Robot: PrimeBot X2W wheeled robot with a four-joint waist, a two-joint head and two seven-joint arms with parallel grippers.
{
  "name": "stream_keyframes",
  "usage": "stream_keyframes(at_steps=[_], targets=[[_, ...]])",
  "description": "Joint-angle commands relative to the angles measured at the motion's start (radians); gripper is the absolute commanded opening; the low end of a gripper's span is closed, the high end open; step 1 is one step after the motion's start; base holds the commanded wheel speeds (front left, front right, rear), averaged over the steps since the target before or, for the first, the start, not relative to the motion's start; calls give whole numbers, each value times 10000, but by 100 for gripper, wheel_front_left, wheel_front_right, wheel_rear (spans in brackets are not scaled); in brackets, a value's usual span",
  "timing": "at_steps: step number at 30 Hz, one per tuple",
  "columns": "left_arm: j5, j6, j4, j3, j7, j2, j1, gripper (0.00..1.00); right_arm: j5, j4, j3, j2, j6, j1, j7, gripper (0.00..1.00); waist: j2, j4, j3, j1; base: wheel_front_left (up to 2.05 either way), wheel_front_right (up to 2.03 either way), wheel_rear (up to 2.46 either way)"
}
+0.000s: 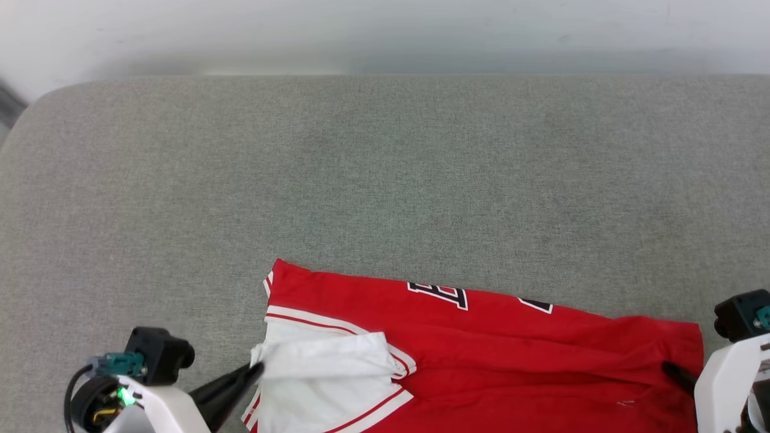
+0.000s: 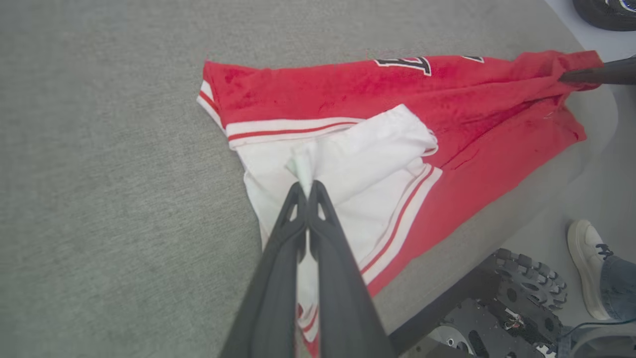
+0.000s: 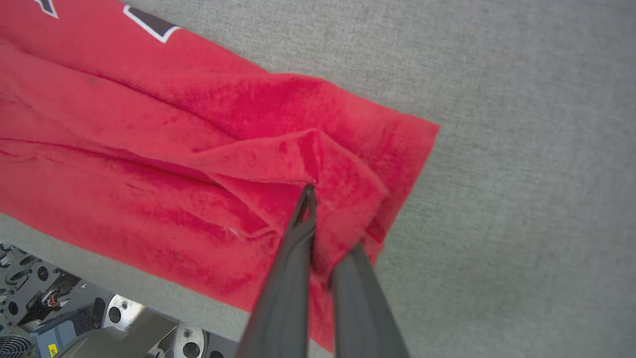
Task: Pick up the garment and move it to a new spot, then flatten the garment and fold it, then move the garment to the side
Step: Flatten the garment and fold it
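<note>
Since each gripper is pinched on its own end of the garment (image 1: 481,337), I judge the step in hand to be the lift and carry to a new spot, and I want both arms to lower the cloth and let go. The left gripper (image 2: 308,188) has its fingers closed tight on a bunched fold of the white sleeve (image 2: 367,164). The right gripper (image 3: 325,223) is closed on a raised tuck of red cloth near the hem corner (one finger lies on top, the other goes under the fold). Both holds are thin pinches, so I would go slowly and keep the cloth lightly taut between the arms without tugging, or the jersey may slip out. Its near side seems to reach the counter's front edge.

The garment lies along the near edge of the grey cloth-covered counter, crumpled rather than flat. Its red body has long creases and the white sleeve is doubled on itself. Red-and-white striped trim runs by the sleeve, and dark white-outlined lettering (image 1: 439,294) shows in part at the far edge.
</note>
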Motion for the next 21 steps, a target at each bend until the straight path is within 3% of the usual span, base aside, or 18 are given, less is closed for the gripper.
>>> stream_keyframes(at_steps=[1,4,12,19,20,21], targets=[[8,-113,226,-114,38,38,192,0,132,78,112,-187,-4,170,-80,0,0,-2,-6,1,0,0,0],[-379,-303,699,-253,120,-141,411,0,301,228,433,-530,-4,242,-190,0,0,-19,-25,1,0,0,0],[-73,-629,1650,-772,294,-265,401,0,603,616,1298,-1315,-4,340,-659,0,0,-34,-63,1,0,0,0],[268,-769,2240,-1060,137,-654,175,0,618,1244,1992,-1591,-5,110,-1302,0,0,-67,44,1,0,0,0],[297,-800,2303,-1114,126,-697,161,0,641,1332,2077,-1592,-5,65,-1377,45,0,-74,59,1,0,0,0],[302,-839,2376,-1132,123,-727,154,28,648,1439,2097,-1576,-5,22,-1470,100,0,-83,65,1,0,0,0]])
